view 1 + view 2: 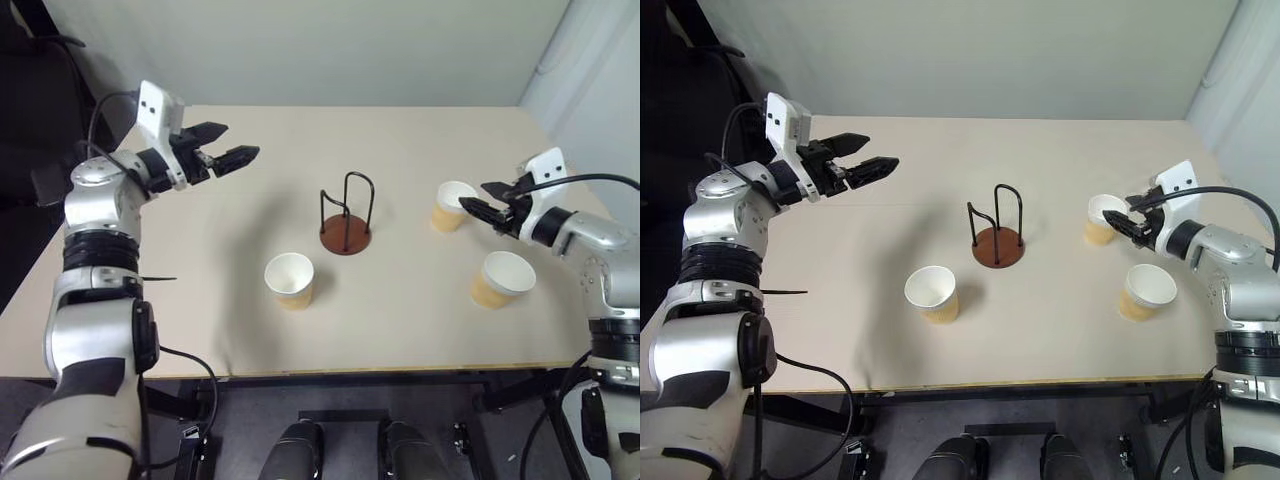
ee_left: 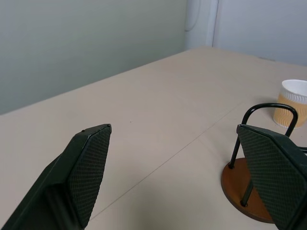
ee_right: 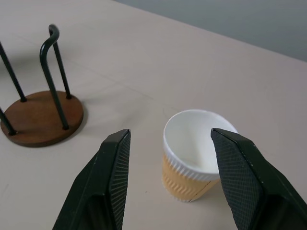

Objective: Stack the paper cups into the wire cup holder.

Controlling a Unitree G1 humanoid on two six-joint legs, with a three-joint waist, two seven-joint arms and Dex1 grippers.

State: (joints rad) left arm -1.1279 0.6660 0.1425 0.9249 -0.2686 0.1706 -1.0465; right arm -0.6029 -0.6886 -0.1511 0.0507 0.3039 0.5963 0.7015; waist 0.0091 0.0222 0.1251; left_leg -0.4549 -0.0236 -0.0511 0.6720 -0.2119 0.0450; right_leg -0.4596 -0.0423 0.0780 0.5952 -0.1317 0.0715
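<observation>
Beige table (image 1: 400, 150) holds ribbed tapered paper cups (image 1: 290, 280) (white-rimmed).

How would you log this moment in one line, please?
phase: approach | right gripper: jaws open beside far-right cup | left gripper: open, raised | wire cup holder: empty | cups upright

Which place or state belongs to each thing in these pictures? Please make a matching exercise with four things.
Things:
1. wire cup holder
2. left gripper
3. right gripper
4. cup nearest the robot's left

Places or states:
A. jaws part open in the air near a cup, not around it
B. upright alone on the table, on the near left side of the holder
C. empty, in the middle of the table
D. open in the air, far from every cup

Pairs: 1-C, 2-D, 3-A, 4-B
</observation>
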